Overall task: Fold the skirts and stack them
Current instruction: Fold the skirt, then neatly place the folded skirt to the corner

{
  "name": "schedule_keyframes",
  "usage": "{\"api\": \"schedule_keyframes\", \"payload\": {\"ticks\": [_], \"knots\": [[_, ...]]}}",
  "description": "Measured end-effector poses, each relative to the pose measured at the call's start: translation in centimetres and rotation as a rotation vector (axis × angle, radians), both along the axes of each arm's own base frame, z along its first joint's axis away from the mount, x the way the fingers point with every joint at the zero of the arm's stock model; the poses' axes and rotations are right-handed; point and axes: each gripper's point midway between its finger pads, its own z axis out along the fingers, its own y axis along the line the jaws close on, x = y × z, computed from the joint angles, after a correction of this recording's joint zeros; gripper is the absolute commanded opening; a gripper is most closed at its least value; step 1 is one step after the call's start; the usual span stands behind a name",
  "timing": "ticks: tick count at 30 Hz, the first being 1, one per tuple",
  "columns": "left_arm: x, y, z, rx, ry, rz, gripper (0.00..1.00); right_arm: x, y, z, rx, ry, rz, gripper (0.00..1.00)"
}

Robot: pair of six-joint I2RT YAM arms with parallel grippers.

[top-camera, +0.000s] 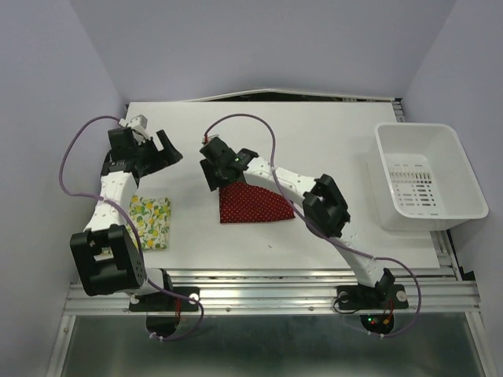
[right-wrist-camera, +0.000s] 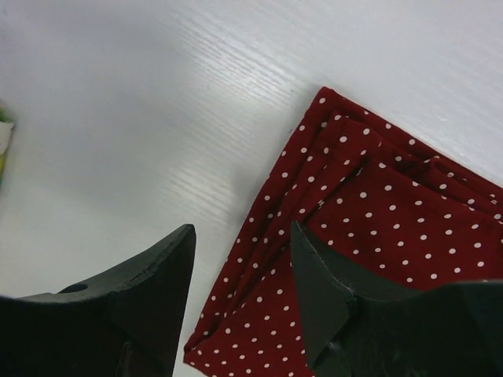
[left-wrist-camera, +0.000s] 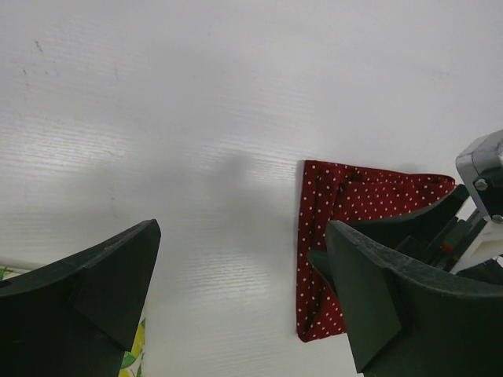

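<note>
The dark red polka-dot skirt [top-camera: 253,204] lies folded in a rough rectangle at the table's middle. It also shows in the left wrist view [left-wrist-camera: 330,236] and the right wrist view [right-wrist-camera: 369,259]. The lemon-print skirt [top-camera: 149,221] lies folded in a small rectangle at the near left; a sliver of it shows in the left wrist view [left-wrist-camera: 132,353]. My right gripper [top-camera: 214,174] is open and empty, hovering over the red skirt's left corner [right-wrist-camera: 240,232]. My left gripper [top-camera: 161,149] is open and empty above bare table, left of the red skirt [left-wrist-camera: 240,236].
A white plastic bin [top-camera: 428,177] stands at the table's right edge. The table's far edge meets the back wall. The right arm's links [top-camera: 322,206] stretch over the table right of the red skirt.
</note>
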Motion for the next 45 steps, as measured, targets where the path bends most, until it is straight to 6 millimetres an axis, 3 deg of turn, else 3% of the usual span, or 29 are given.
{"api": "schedule_keyframes", "payload": {"ticks": [8,16,18,21,25,26,30,37,41,45], "knots": [[-0.5,-0.2,-1.5,-0.009,0.026,-0.006,0.99,1.6,-0.1,-0.6,-0.021,-0.035,-0.048,0.53],[-1.0,-0.6,-3.7,-0.032,0.084,-0.020,0.99,2.1,-0.4,-5.0,-0.080,-0.020,-0.065,0.49],[-1.4,-0.9,-4.2,-0.044,0.095,-0.031,0.99,2.5,-0.3,-4.7,-0.078,-0.039,-0.077,0.49],[-1.9,-1.5,-4.9,-0.067,0.106,-0.052,0.98,2.8,-0.4,-5.0,-0.088,-0.053,-0.089,0.35],[-2.9,-2.6,-6.0,-0.118,0.133,-0.099,0.98,3.0,-0.6,-5.0,-0.095,-0.060,-0.097,0.04],[-3.1,-3.1,-6.2,-0.134,0.136,-0.118,0.97,3.0,-0.5,-5.0,-0.093,-0.059,-0.097,0.01],[-4.0,-4.4,-7.0,-0.177,0.138,-0.176,0.96,3.1,-0.6,-5.0,-0.081,-0.050,-0.108,0.01],[-5.1,-7.2,-8.0,-0.198,0.136,-0.294,0.95,3.5,-0.7,-4.6,-0.022,0.003,-0.116,0.01],[-5.2,-8.7,-9.1,-0.205,0.157,-0.350,0.94,3.7,-0.6,-2.8,0.033,0.019,-0.121,0.01],[-5.5,-9.9,-10.2,-0.212,0.185,-0.385,0.94,4.1,-0.6,0.4,0.095,0.002,-0.129,0.01]]}}
